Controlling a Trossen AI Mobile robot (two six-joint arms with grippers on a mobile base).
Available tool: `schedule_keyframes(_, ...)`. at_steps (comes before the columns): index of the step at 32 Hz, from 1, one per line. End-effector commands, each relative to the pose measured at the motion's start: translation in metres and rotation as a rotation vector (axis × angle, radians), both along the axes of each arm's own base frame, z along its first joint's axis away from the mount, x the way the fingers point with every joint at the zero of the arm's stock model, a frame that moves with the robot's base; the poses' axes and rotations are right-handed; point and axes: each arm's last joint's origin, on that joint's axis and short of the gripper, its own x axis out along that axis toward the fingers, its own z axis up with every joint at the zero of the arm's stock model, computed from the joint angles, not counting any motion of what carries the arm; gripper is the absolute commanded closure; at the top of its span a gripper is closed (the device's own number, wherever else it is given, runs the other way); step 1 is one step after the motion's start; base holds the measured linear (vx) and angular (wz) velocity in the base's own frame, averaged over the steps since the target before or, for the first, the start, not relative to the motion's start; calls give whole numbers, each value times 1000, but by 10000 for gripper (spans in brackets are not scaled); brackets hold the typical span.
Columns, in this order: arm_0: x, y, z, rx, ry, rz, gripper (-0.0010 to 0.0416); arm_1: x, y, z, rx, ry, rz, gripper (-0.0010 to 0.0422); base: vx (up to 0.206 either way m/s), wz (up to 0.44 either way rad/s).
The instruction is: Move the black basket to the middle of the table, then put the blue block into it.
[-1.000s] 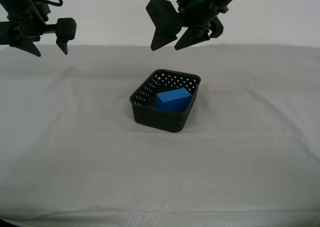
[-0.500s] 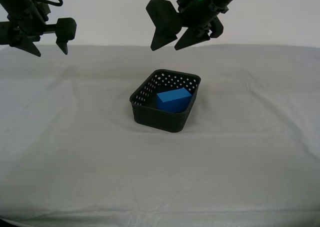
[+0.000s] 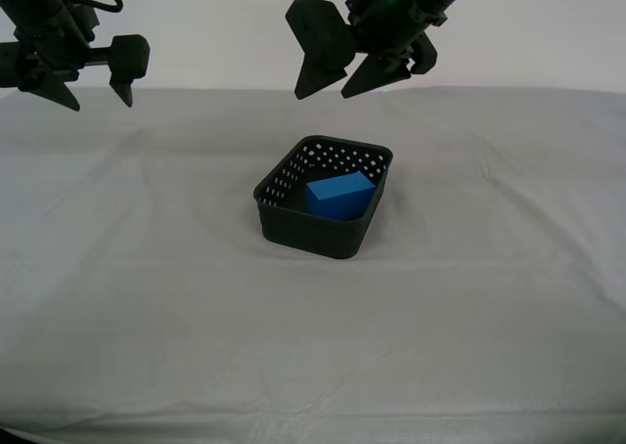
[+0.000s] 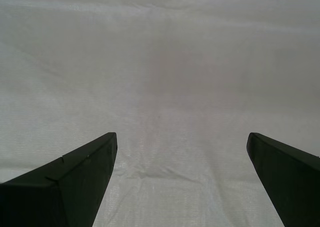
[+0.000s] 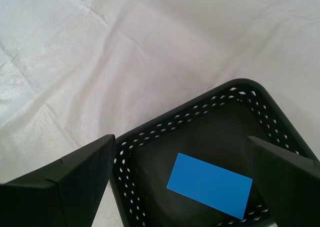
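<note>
Nothing changed since earlier: blue block (image 3: 340, 194) inside black basket (image 3: 315, 231); first gripper (image 3: 340, 76) and second gripper (image 3: 96, 89) spread, empty.

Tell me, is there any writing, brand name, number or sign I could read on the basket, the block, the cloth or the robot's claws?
None: no readable text in any view.
The black basket shows only rows of round holes.
The blue block has plain faces.
The table cloth is bare.
My first gripper carries a small green light, not a character.
My second gripper shows no marking.
</note>
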Motion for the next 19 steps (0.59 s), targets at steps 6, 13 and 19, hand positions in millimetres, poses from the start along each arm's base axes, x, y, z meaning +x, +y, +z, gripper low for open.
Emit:
schedule_keyframes(6, 0, 0, 1, 1, -3, 0, 48, 0, 0, 0, 2, -2, -3, 53, 0, 0)
schedule_keyframes(13, 0, 0, 1, 1, -3, 0, 48, 0, 0, 0, 2, -2, -3, 53, 0, 0)
schedule_keyframes(19, 0, 0, 1, 1, -3, 0, 48, 0, 0, 0, 2, -2, -3, 53, 0, 0)
